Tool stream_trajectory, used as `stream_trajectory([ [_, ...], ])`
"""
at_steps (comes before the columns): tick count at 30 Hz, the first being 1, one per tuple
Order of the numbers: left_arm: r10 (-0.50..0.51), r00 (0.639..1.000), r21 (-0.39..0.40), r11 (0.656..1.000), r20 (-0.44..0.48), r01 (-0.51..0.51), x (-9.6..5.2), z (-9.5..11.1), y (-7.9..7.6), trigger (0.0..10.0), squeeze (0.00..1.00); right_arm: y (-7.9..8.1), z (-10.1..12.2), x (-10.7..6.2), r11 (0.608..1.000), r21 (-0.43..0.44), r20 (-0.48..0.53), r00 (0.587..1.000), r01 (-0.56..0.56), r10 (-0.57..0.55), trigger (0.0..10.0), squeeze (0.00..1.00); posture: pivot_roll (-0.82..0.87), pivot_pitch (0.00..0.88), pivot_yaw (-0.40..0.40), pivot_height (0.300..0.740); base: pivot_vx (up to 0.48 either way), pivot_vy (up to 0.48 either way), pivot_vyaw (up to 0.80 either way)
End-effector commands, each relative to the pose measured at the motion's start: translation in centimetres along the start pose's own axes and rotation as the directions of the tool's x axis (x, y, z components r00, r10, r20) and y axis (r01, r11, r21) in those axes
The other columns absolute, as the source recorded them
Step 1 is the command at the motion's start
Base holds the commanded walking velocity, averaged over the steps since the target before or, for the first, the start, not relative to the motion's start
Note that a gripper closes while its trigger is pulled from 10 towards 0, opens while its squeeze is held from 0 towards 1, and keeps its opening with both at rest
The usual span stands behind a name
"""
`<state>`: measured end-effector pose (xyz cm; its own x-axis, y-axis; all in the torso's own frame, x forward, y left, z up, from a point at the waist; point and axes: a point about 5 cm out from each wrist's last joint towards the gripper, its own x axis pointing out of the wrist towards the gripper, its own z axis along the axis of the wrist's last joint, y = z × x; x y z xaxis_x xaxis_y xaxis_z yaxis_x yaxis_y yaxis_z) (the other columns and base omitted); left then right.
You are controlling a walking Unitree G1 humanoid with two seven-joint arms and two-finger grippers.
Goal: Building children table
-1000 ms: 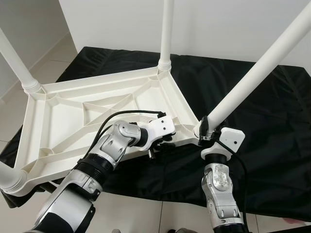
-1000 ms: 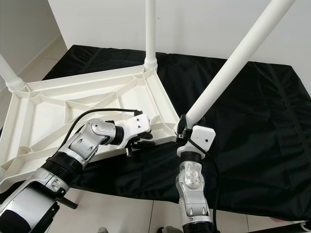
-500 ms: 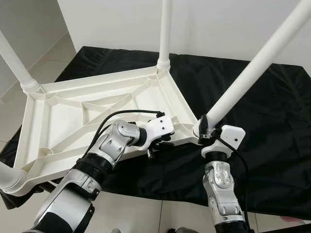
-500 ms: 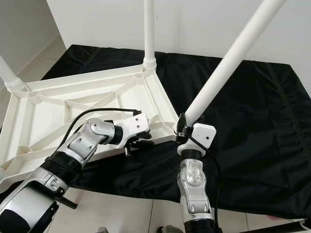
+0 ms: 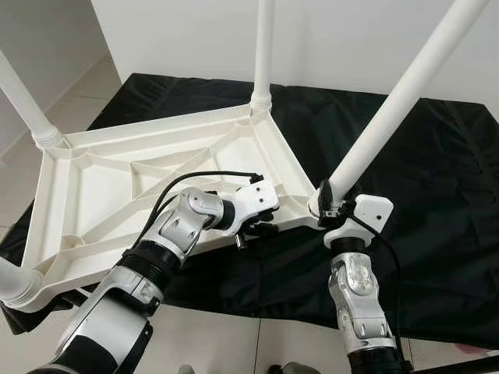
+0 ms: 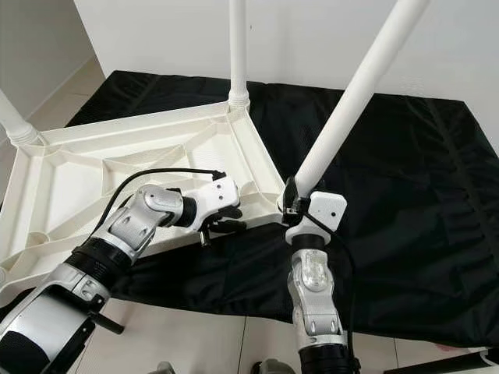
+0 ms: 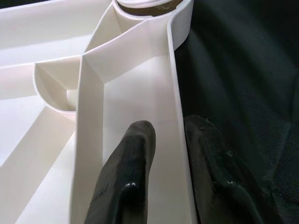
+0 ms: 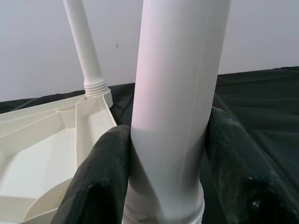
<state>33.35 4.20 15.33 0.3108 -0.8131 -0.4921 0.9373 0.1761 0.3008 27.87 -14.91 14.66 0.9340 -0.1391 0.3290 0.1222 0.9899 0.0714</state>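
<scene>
A white plastic table top (image 5: 117, 187) lies upside down on a black cloth. My left gripper (image 5: 261, 230) is open astride its near rim (image 7: 180, 140), one black finger (image 7: 131, 163) inside the rim and the other outside on the cloth side. My right gripper (image 5: 331, 204) is shut on the foot of a long white leg (image 5: 390, 101), which sits at the near right corner socket and leans up to the right. In the right wrist view the leg (image 8: 177, 93) runs between both fingers (image 8: 100, 172).
Three other white legs stand in the corners: far (image 5: 263, 47), left (image 5: 23, 101) and near left (image 5: 12, 284). The black cloth (image 5: 437, 195) stretches to the right of the table top. Pale floor tiles (image 5: 218, 343) lie in front, a white wall behind.
The leg in my right gripper has tipped more upright, its top swinging left. My left gripper stays on the rim with hardly any shift.
</scene>
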Motion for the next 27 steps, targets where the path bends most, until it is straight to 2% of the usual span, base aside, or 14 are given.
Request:
stream_trajectory([
  [1, 0.045, 0.999, -0.006, 0.999, 0.009, -0.045, -0.2, 0.1, 0.6, 10.0, 0.00, -0.1, 0.2, 0.3, 1.000, 0.008, 0.006, 1.000, 0.004, -0.004, 10.0, 0.00, -0.07, 0.020, 0.004, 0.740, 0.000, 0.000, 0.00],
  [12, 0.072, 0.995, -0.047, 0.997, 0.068, -0.068, -1.0, 1.1, 1.5, 10.0, 0.00, -0.7, 0.8, 1.4, 1.000, -0.009, 0.032, 1.000, 0.001, -0.001, 10.0, 0.00, -0.07, 0.023, -0.006, 0.740, 0.000, 0.000, 0.00],
  [13, 0.070, 0.995, -0.058, 0.996, 0.069, -0.066, -1.1, 1.0, 1.5, 10.0, 1.00, -0.8, 0.7, 1.4, 1.000, -0.014, 0.029, 1.000, -0.002, 0.002, 10.0, 0.00, -0.07, 0.026, -0.007, 0.740, 0.000, 0.000, 0.00],
  [18, 0.076, 0.995, -0.058, 0.996, 0.068, -0.072, -1.1, 1.0, 1.6, 10.0, 1.00, -0.7, 0.6, 1.3, 1.000, -0.017, 0.026, 1.000, -0.007, 0.007, 10.0, 0.00, -0.07, 0.026, -0.006, 0.740, 0.000, 0.000, 0.00],
  [19, 0.079, 0.994, -0.061, 0.995, 0.072, -0.075, -1.1, 1.1, 1.6, 10.0, 0.42, -0.7, 0.6, 1.3, 1.000, -0.019, 0.025, 1.000, -0.009, 0.009, 10.0, 0.00, -0.07, 0.026, -0.006, 0.740, 0.000, 0.000, 0.00],
  [20, 0.079, 0.994, -0.061, 0.995, 0.072, -0.075, -1.1, 1.1, 1.6, 10.0, 0.42, -0.7, 0.6, 1.3, 1.000, -0.019, 0.025, 1.000, -0.009, 0.009, 10.0, 0.00, -0.07, 0.026, -0.006, 0.740, 0.000, 0.000, 0.00],
  [21, 0.079, 0.993, -0.068, 0.995, 0.086, -0.073, -1.2, 1.3, 1.7, 10.0, 0.00, -0.9, 0.5, 1.3, 1.000, -0.024, 0.023, 1.000, -0.011, 0.012, 10.0, 0.00, -0.07, 0.029, -0.003, 0.740, 0.000, 0.000, 0.00],
  [27, 0.089, 0.984, -0.106, 0.992, 0.156, -0.073, -1.7, 2.7, 2.5, 10.0, 0.00, -1.6, 0.4, 1.7, 0.998, -0.060, 0.020, 0.999, -0.030, 0.031, 10.0, 0.00, -0.07, 0.029, -0.001, 0.740, 0.000, 0.000, 0.00],
])
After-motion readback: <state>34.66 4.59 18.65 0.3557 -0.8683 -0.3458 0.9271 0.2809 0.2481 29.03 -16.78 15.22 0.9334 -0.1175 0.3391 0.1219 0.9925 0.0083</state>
